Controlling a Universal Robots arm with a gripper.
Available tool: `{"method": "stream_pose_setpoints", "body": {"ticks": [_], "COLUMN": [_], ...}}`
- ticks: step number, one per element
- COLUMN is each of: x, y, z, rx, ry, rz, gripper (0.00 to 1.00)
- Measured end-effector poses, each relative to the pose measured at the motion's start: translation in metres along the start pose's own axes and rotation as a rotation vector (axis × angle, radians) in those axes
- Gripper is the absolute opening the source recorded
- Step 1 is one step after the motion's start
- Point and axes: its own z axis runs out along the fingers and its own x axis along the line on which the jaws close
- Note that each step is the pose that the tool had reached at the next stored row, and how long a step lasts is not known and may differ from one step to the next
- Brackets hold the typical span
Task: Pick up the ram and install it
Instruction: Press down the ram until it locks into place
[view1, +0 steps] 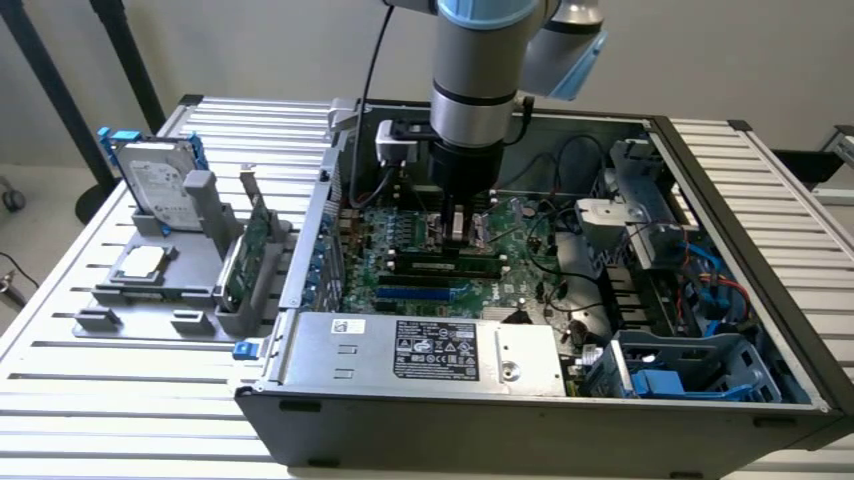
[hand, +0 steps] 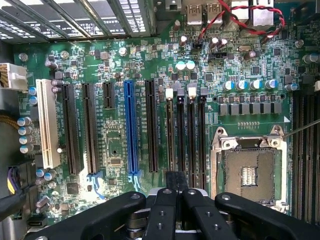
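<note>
End effector (hand: 176, 192) closed, poised above the motherboard (hand: 115, 150). The ram (view1: 447, 266) lies seated in a slot there (light, rigid, fragile: grip by its long edges, I judge).

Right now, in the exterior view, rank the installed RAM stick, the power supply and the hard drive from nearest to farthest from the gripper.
1. The RAM stick: seated in a motherboard slot just below the gripper.
2. The power supply: silver box along the case's front edge.
3. The hard drive: standing in the grey holder outside the case, at the exterior view's far left.
</note>
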Motion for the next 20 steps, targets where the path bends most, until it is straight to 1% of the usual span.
{"method": "stream_pose_setpoints", "body": {"ticks": [7,14,15,16,18,20], "x": [0.0,0.0,0.0,0.0,-0.001,0.0], "y": [0.0,0.0,0.0,0.0,-0.0002,0.0], "z": [0.004,0.0097,0.0097,0.0094,0.0053,-0.0022], "rx": [-0.0002,-0.0006,-0.0008,-0.0007,0.0003,-0.0011], "ry": [-0.0024,-0.0028,-0.0038,-0.0065,-0.0149,-0.0158], "rz": [0.0,0.0,0.0,0.0,0.0,0.0], "gripper": [0.11,0.11,0.11,0.11,0.11,0.11]}}
